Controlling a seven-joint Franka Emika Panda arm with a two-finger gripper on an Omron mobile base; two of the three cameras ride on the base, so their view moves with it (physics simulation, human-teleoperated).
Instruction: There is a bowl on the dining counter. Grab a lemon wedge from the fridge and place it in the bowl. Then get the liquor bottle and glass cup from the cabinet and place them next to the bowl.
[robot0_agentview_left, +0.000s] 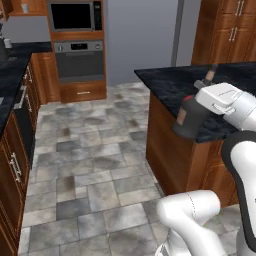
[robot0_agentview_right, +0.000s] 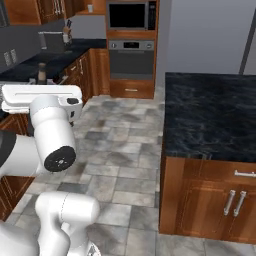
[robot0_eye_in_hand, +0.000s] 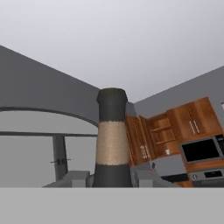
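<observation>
Gripper (robot0_eye_in_hand: 112, 181) pinches the liquor bottle (robot0_eye_in_hand: 112, 140) by its neck, carried over the floor, away from the dining counter (robot0_agentview_left: 170, 82). Judged: bottle fetched but not yet set down; glass cup (robot0_eye_in_hand: 167, 152) remains on the open cabinet's (robot0_eye_in_hand: 159, 131) shelf.

A: Liquor bottle (robot0_eye_in_hand: 112, 140)?
B: Dark, tan neck band, rising upright in hand view.
A: Cabinet (robot0_eye_in_hand: 159, 131)?
B: Standing open, glass cup (robot0_eye_in_hand: 167, 152) sitting on its shelf. Dining counter (robot0_agentview_right: 210, 112) showing black marble top.
</observation>
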